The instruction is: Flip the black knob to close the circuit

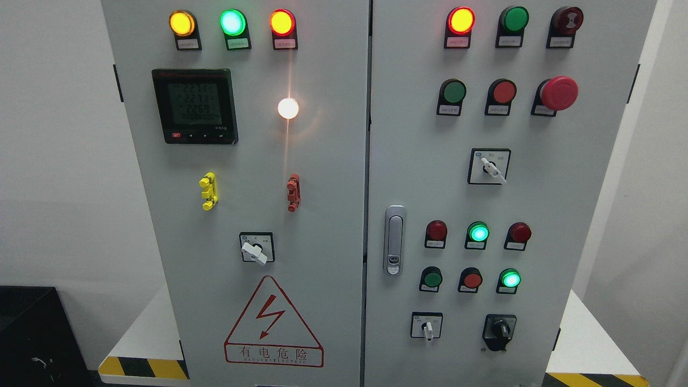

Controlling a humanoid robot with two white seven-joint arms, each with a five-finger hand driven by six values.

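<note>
At lower right, black knob (501, 329) stands untouched.

Neither robot hand in view.

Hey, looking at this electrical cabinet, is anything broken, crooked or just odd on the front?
Nothing looks damaged or askew. The only oddity is the white indicator lamp on the left door, so bright it throws a vertical streak of glare. The black knob at lower right sits intact in its plate. No robot hand is in view.
</note>
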